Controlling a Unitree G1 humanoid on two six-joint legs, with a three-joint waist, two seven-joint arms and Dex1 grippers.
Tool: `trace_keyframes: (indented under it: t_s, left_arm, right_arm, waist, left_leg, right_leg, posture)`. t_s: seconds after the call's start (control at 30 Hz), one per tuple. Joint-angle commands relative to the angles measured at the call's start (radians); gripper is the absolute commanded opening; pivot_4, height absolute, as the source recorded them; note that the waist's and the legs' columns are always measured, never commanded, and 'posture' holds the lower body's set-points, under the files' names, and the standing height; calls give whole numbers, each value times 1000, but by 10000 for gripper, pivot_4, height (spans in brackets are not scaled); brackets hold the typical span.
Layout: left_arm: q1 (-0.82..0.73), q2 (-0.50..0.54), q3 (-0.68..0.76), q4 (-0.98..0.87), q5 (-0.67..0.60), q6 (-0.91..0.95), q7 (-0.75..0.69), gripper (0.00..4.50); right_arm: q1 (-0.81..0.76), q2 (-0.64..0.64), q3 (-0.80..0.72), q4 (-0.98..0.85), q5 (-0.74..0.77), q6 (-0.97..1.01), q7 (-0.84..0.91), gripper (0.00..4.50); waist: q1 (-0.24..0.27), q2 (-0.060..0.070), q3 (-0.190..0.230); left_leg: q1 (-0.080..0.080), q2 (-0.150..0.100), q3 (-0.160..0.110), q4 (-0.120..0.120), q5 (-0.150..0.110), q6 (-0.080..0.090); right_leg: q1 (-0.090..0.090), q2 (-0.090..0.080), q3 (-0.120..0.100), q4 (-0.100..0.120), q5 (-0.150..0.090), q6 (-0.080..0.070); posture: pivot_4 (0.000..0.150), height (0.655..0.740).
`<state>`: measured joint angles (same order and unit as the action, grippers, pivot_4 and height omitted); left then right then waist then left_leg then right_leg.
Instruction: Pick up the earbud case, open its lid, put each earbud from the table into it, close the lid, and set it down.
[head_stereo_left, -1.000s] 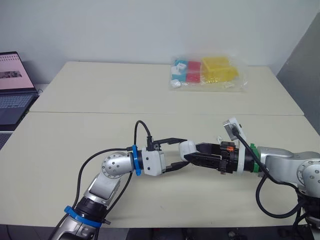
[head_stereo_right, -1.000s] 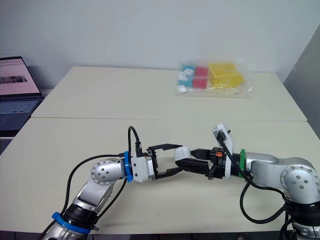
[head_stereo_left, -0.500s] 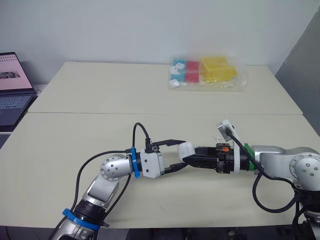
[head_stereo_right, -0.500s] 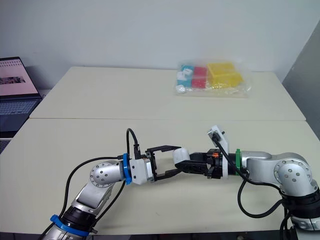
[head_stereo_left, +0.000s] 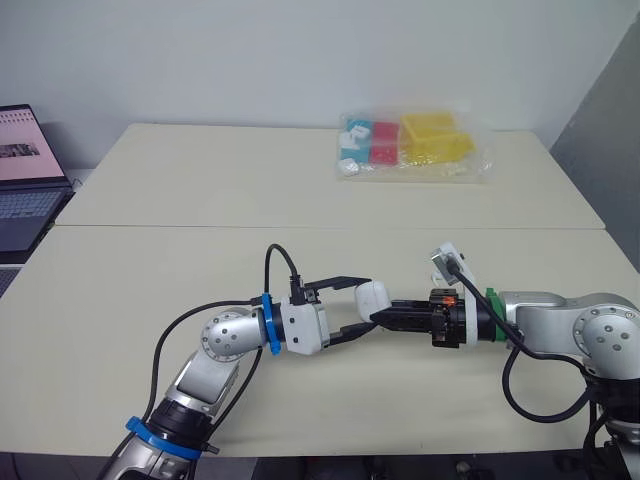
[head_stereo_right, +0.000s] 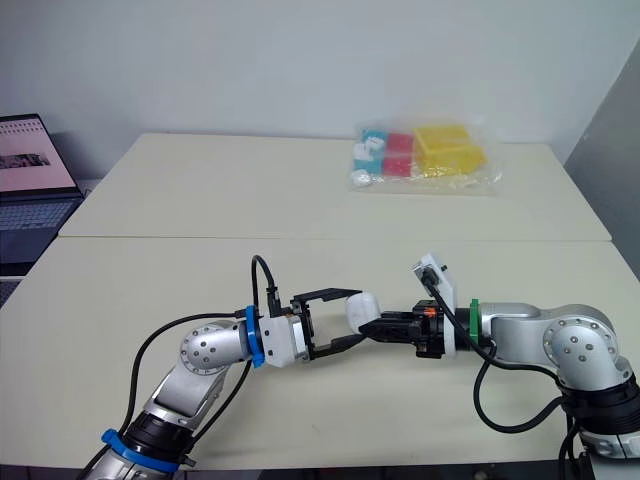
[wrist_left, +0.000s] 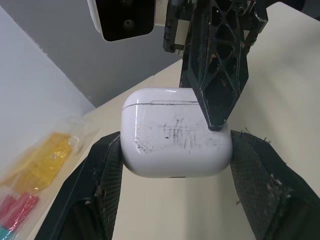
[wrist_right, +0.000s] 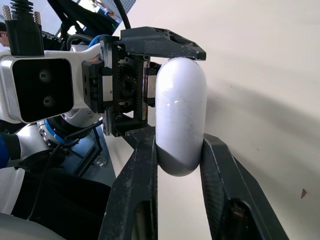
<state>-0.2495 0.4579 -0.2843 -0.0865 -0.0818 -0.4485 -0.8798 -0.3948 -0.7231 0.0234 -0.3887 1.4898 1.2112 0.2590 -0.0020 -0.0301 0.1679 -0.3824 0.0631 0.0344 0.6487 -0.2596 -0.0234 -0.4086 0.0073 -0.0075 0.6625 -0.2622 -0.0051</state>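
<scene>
At 6 o'clock, just above the table (head_stereo_left: 150, 290), the case (head_stereo_left: 372, 297) hung betw. both grippers, lid (wrist_left: 170, 96) closed. L gripper (wrist_left: 175, 150) clamped its narrow sides, fingers (wrist_left: 100, 170) spread wide. R gripper (wrist_right: 178, 139) pinched its flat faces, nearly closed. This was probably a handover step: the R grip needed to hold the case firmly, the L to let go gently, as the smooth shell looked slippery. Farther off were a bag (head_stereo_left: 412, 148) at 1 o'clock and a laptop (head_stereo_left: 25, 180) at 10.
</scene>
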Motion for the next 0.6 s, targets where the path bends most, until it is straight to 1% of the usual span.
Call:
trace_keyframes:
  t_s: [0.03, 0.1, 0.17, 0.2, 0.27, 0.3, 0.43, 0.5, 0.57, 0.6]
  left_arm:
    - [-1, -2, -6, -40, -29, -3, -10, 27659]
    - [-3, -5, 2, -41, -53, 21, -13, 27659]
    - [-14, -7, 14, -37, -35, 36, 7, 34743]
    - [-25, 0, 15, -28, -7, 27, 13, 36659]
    - [-40, 13, 17, -10, 36, 22, 22, 43083]
    - [-42, 27, 12, -6, 41, 44, 8, 44967]
    - [-23, 113, -8, -21, -4, 170, -94, 45000]
    - [-14, 139, 6, -73, -75, 342, -120, 45000]
    - [-36, 160, 34, -170, -209, 682, -103, 45000]
    - [-51, 165, 43, -205, -255, 800, -92, 45000]
  right_arm:
    - [-18, 3, -13, -13, 2, -4, 17, 7492]
    - [-21, 2, -12, -13, -5, -2, 23, 7492]
    - [-26, -4, -10, -13, -21, 1, 36, 7492]
    - [-30, -13, -6, -15, -41, 4, 49, 7492]
    - [-37, -38, 10, -22, -105, 6, 87, 7492]
    - [-41, -44, 13, -17, -129, 4, 100, 7492]
    - [-77, -76, 29, -4, -234, -6, 169, 7492]
    - [-105, -126, 66, -20, -329, -26, 237, 7492]
    - [-157, -230, 170, -66, -509, -98, 349, 7492]
    - [-176, -267, 213, -80, -579, -133, 396, 7492]
  waist:
    - [0, 0, 0]
    - [0, 0, 0]
    - [0, 0, 0]
    - [0, 0, 0]
    - [0, 0, 0]
    - [0, 0, 0]
    - [-5, 0, 0]
    - [-5, 1, 1]
    - [-6, 1, 1]
    - [-5, 1, 1]
  left_leg:
    - [0, 0, 0, 0, 0, 0]
    - [0, 0, 0, 0, 0, 0]
    - [0, 0, 0, 0, 0, 0]
    - [0, 0, 0, 0, 0, 0]
    - [0, 0, 0, 0, 0, 0]
    - [-1, 0, 0, 0, 0, 0]
    - [0, 0, 0, -1, 0, 0]
    - [-1, 0, 0, -2, 0, 0]
    - [-3, 0, 0, -1, 0, 0]
    - [-5, 0, -1, -1, 0, 0]
  right_leg:
    - [0, 0, 0, 0, 0, 0]
    - [0, 0, 0, 0, 0, 0]
    - [0, 0, 0, 0, 0, 0]
    - [0, 0, 0, 0, 0, 0]
    - [0, 0, 0, 0, 0, 0]
    - [-1, 0, -1, 0, 0, 0]
    - [-2, 0, 1, 0, 0, 0]
    - [-3, 0, 1, 0, 0, 0]
    - [-5, 0, 0, 0, 0, 0]
    - [-7, 0, 0, 0, 0, 0]
  posture:
    - [1500, 7400]
    - [1500, 7400]
    - [1500, 7400]
    - [1500, 7400]
    - [1500, 7400]
    - [1500, 7400]
    - [1500, 7400]
    - [1500, 7400]
    - [1500, 7400]
    - [1500, 7400]
